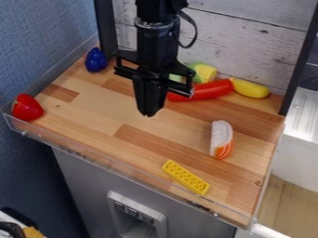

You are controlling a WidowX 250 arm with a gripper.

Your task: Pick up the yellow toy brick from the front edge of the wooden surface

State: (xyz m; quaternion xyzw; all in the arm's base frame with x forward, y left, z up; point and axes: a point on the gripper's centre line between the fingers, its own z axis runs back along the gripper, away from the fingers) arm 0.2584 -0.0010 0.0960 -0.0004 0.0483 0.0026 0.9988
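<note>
One closed, empty gripper (148,114) hangs between one blue toy (96,61) and one yellow brick (186,177).

Long red toy (211,89), smooth w/ rounded shape, is lying flat on wood board (93,104), nr back wall (248,51).

Black arm (156,39) upright, fingers (143,95) together, pointing down
</note>
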